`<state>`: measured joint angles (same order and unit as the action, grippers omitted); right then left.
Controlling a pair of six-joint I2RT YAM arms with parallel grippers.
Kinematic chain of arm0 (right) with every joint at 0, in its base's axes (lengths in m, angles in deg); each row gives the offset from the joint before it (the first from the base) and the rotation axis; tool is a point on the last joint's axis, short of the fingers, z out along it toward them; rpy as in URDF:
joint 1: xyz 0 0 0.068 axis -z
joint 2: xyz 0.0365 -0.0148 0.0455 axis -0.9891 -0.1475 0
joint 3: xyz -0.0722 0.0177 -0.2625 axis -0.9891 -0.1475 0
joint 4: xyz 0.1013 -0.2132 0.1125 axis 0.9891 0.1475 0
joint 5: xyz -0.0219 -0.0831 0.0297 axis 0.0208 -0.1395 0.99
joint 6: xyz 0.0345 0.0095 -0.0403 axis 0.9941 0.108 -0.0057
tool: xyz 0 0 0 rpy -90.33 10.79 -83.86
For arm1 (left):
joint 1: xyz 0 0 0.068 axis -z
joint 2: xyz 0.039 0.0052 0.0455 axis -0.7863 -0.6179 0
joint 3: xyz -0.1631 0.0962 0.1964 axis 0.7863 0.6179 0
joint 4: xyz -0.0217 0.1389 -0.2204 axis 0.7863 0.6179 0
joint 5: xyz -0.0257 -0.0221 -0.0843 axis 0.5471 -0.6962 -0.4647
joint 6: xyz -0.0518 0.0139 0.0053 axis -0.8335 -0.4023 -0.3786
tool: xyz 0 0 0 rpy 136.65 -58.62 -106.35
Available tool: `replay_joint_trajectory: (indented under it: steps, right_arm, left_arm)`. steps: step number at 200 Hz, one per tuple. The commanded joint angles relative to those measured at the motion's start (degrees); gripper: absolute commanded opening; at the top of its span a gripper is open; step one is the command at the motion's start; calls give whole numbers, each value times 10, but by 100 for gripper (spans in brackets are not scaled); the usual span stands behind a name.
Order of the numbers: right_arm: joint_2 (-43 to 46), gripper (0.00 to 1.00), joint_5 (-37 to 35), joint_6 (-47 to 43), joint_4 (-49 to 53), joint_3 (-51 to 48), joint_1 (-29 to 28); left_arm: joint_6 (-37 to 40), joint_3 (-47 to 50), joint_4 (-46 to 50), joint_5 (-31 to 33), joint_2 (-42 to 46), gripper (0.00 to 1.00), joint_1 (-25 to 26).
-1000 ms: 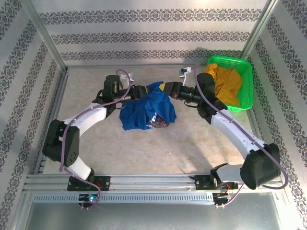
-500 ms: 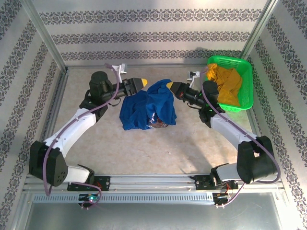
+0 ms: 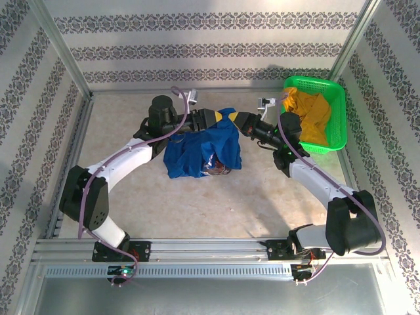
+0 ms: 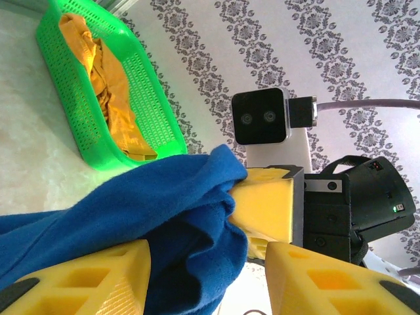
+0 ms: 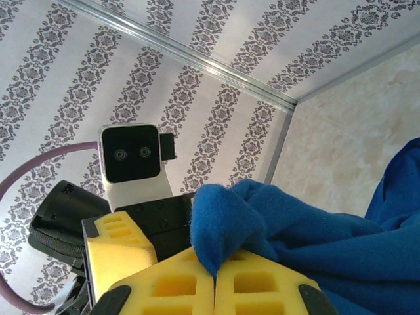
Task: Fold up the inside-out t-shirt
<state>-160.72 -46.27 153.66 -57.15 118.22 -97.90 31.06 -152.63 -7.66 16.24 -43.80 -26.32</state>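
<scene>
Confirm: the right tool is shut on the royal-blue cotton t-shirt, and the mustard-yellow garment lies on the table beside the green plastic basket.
One error: the mustard-yellow garment lies inside the green plastic basket, not beside it; the top external view shows this. The right tool is shut on the royal-blue cotton t-shirt.

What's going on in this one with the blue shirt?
Two robot arms are working on a bunched-up blue t-shirt. The right gripper is shut on a raised edge of the fabric; the left gripper is open right beside it, with cloth between its jaws. The shirt is not yet folded. A mustard garment lies in the green basket.
</scene>
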Motion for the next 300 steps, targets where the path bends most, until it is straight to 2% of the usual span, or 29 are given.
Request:
replay_joint_trajectory:
  steps: [1, 21, 42, 70, 100, 105, 111, 124, 127, 131, 143, 157, 180, 199, 216, 235, 244, 275, 300]
  right_arm:
    - [15, 0, -2, 7, -31, -8, -6]
    - [16, 0, -4, 8, -30, -8, -6]
    - [17, 0, -9, 9, -30, -11, -6]
    - [14, 0, -19, 7, -30, -12, -6]
    - [8, 0, -26, 3, -20, -4, -3]
    - [10, 13, -29, -4, -5, -1, 0]
    - [17, 41, -36, -18, 25, 3, 3]
    - [52, 80, -80, -88, 136, 13, 11]
    - [62, 94, -95, -109, 167, 17, 12]
    - [75, 98, -115, -136, 204, 22, 12]
    - [106, 98, -169, -200, 291, 36, 14]
    - [131, 98, -200, -236, 348, 45, 20]
    - [154, 98, -199, -254, 374, 51, 19]
    - [168, 98, -198, -272, 385, 55, 7]
    - [184, 91, -208, -286, 398, 67, -4]
    - [188, 80, -198, -312, 426, 108, -16]
    - [185, 74, -190, -327, 441, 134, -24]
    - [149, 57, -198, -393, 518, 244, -75]
    - [121, 53, -244, -434, 554, 299, -129]
  left_arm:
    - [-5, -5, -40, -10, -4, 49, 10]
    - [-3, -5, -41, -11, -10, 48, 13]
    - [-10, -11, -51, -24, -20, 35, 19]
    - [-25, 2, -76, -32, -17, 33, 21]
    - [-31, 5, -84, -32, -13, 5, 21]
    - [-34, 4, -84, -27, -10, 0, 21]
    - [-39, 1, -82, -18, -7, 0, 19]
    - [-56, -20, -81, -2, 3, 0, 13]
    - [-59, -28, -76, 1, 5, 0, 13]
    - [-61, -41, -64, 8, 8, 0, 11]
    - [-62, -85, -34, 17, 16, 0, 7]
    - [-72, -143, -7, 13, 14, 0, 4]
    - [-108, -220, 8, -5, -3, 0, 4]
    - [-77, -272, 105, -8, -10, 0, 3]
    - [-83, -286, 94, -12, -1, 0, 4]
    - [-16, -312, 191, -8, 8, 0, 4]
    - [-10, -309, 208, -6, 11, 0, 4]
    - [-48, -243, 166, 20, 32, 0, 4]
    - [-67, -204, 145, 43, 41, 0, 4]
